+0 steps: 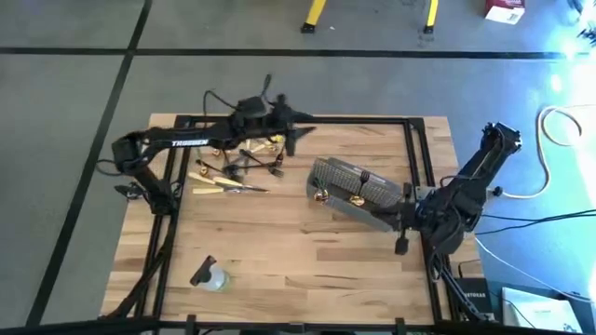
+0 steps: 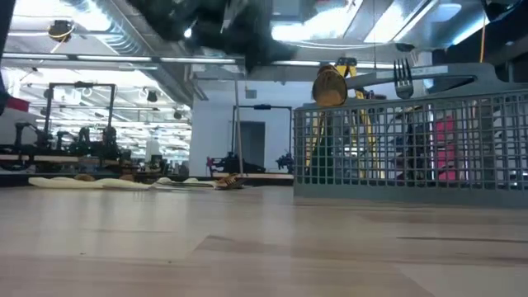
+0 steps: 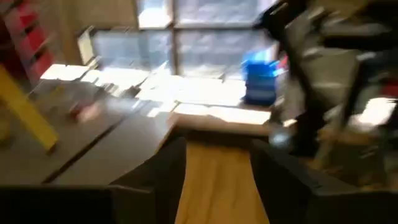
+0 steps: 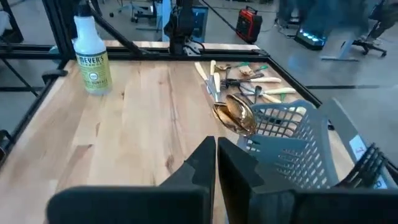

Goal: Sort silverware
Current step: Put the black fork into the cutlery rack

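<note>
The silverware (image 1: 235, 164) lies in a loose pile on the table's far left part: pale tan, black and green pieces (image 4: 249, 81). A gold spoon (image 4: 235, 115) and a dark fork (image 2: 403, 78) stick out over the rim of the grey mesh basket (image 1: 358, 189). My left gripper (image 3: 217, 146) hangs open above the table near the far edge, right of the pile, with nothing between its fingers. My right gripper (image 4: 216, 163) is shut, low over the table at the basket's near right corner. My right gripper stands close against the basket's near right corner (image 4: 273, 146), its fingers level and pointing toward the table's left. I cannot tell whether a finger touches the basket's wall. Nothing sits between the fingers.
A clear spray bottle (image 1: 209, 275) stands on the table near the front left. A black frame rail (image 1: 279, 119) runs round the table's edges. Bare wood spreads across the middle and near part of the table (image 1: 298, 251).
</note>
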### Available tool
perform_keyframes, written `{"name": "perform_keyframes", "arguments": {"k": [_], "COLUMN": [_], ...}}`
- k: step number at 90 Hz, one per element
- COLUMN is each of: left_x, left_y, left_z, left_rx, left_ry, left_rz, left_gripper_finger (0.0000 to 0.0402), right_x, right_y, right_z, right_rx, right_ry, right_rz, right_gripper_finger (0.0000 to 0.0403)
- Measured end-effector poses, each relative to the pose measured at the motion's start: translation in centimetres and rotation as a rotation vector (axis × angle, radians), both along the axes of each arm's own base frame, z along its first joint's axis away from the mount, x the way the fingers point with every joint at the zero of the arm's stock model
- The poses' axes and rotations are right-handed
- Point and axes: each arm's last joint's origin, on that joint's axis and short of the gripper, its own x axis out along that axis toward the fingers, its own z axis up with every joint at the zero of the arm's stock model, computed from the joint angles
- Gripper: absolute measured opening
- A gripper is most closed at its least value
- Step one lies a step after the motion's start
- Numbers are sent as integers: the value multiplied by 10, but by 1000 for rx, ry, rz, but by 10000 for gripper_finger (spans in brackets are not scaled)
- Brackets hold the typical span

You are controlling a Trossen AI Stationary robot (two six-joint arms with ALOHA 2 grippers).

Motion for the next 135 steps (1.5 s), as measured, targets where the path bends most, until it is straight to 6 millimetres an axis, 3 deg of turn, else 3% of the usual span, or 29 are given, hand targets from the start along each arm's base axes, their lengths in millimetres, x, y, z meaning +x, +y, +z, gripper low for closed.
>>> {"name": "perform_keyframes", "arguments": {"k": [10,24,40,49,70,104,135], "left_x": [-11,-10,-14,-19,-33,-35,-34], "left_y": [0,-6,-9,-14,-12,1,5], "left_z": [-41,-78,-61,-64,-78,-108,-122], "left_rx": [-134,-194,-243,-184,-134,-100,-125], "left_ry": [122,386,669,861,1102,1236,1273], "left_rz": [97,93,94,123,32,-151,-139], "left_gripper_finger": [164,164,164,164,164,164,161], "right_x": [4,12,21,26,33,39,40], "right_y": [3,-3,-10,-13,-15,-8,-7], "right_z": [-3,-4,-6,-6,-7,-14,-15], "right_rx": [-31,-24,22,31,44,45,40], "right_ry": [10,22,73,92,128,172,177], "right_rz": [-5,-48,-31,-10,50,98,97], "right_gripper_finger": [1,1,1,1,1,1,1]}}
